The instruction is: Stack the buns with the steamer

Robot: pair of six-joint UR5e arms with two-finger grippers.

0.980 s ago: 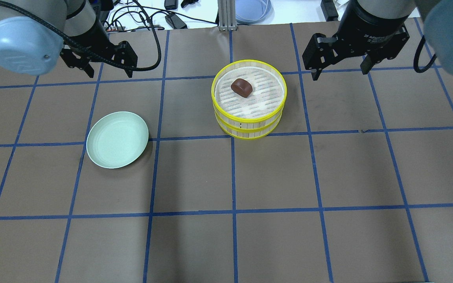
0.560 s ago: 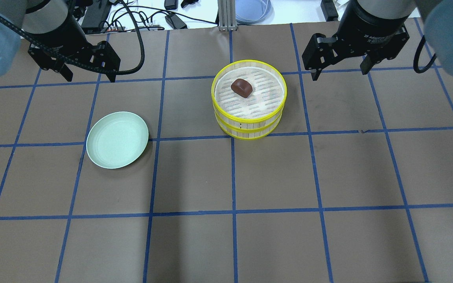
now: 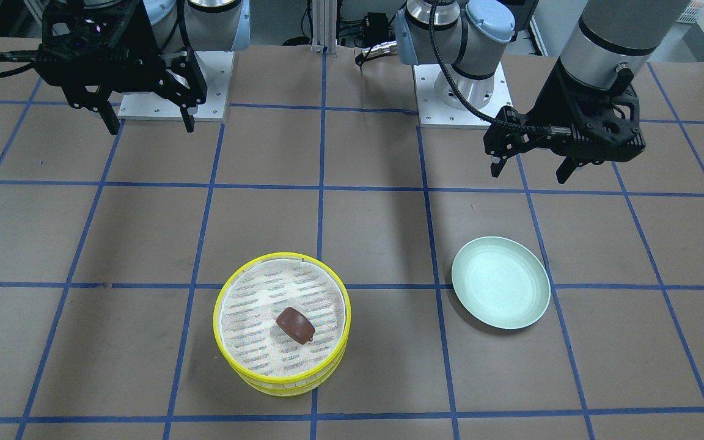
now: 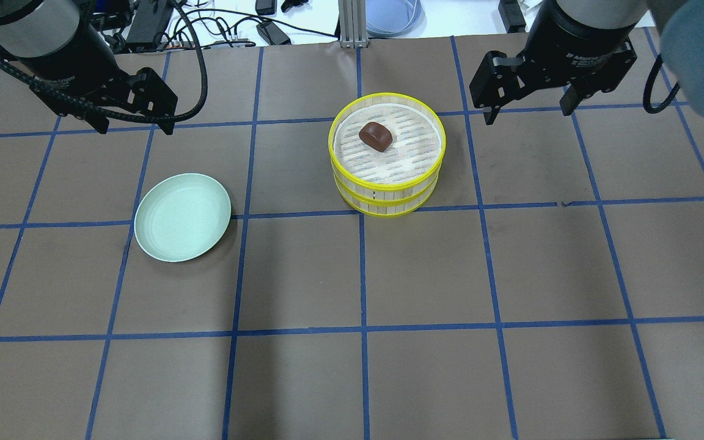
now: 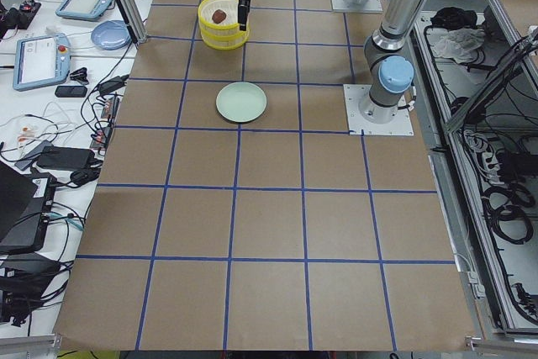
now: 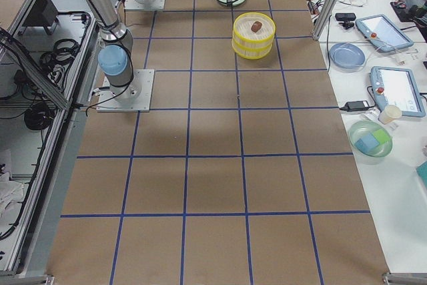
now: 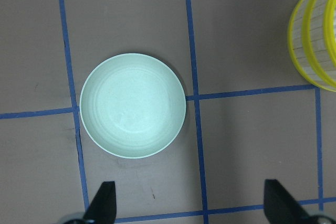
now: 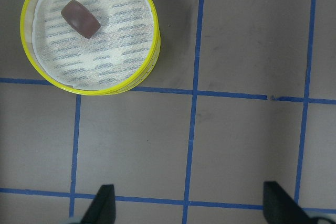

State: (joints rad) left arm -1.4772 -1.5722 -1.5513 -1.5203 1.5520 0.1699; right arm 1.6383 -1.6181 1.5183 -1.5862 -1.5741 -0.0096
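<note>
1. While the left fingers hang wide apart, empty, the pale green round plate lies ahead between them.
2. Likewise the right fingers; the yellow-rimmed stacked steamer trays, holding the reddish-brown bun, sit ahead of one finger.

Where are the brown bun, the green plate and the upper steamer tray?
brown bun [image 4: 376,135], overhead view, middle of its top.
green plate [image 4: 182,217], overhead view, bare centre of the dish.
upper steamer tray [image 4: 404,160], overhead view, bare slatted floor beside the bun.
</note>
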